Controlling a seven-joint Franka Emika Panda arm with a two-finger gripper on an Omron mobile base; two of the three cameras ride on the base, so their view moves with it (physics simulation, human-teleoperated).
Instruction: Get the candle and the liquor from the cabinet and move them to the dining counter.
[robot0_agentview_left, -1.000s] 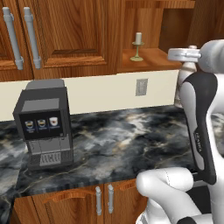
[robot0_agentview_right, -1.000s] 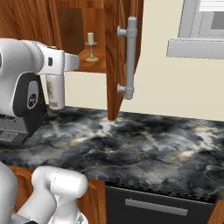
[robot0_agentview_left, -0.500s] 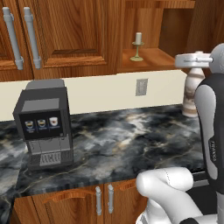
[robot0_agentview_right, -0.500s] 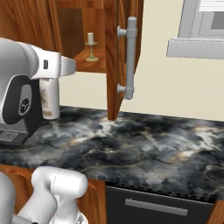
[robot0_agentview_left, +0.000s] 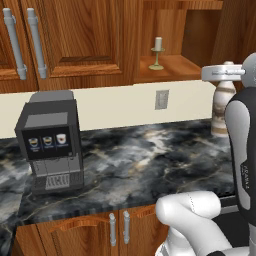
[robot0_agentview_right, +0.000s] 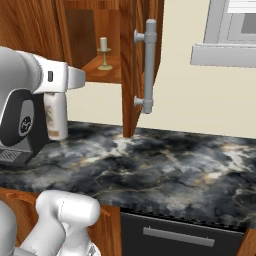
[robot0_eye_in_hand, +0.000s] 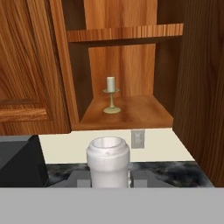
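The reddish-brown wooden wall cabinet (robot0_agentview_left: 90, 45) stood with one door swung open (robot0_agentview_right: 142, 60), its long grey bar handle (robot0_agentview_right: 149, 65) facing the room in the right base view. On the lowest shelf of the open compartment stood the candle (robot0_eye_in_hand: 111, 95), a short cream stick in a slim olive-gold holder with a round flat foot. It stood upright, set toward the front edge of the shelf and alone on that board; a second shelf ran above it.

The liquor (robot0_eye_in_hand: 108, 162), a small bottle with a pale cap and narrow neck, appeared in the hand view directly between the two dark fingertips, its cap seen from above. In the left base view the bottle body (robot0_agentview_left: 223, 107) showed pale with brownish bands beneath the grey disc of the hand, raised clear of the black-grey-white marbled worktop (robot0_agentview_left: 140, 160), near that worktop's right end. The gripper (robot0_eye_in_hand: 108, 177) was closed on the bottle, fingers pressed to either side.

A dark grey coffee machine (robot0_agentview_left: 50, 142) sat at the left end of the worktop, against the cream back wall. A pale wall socket (robot0_agentview_left: 161, 99) was fixed on that wall just below the open compartment.
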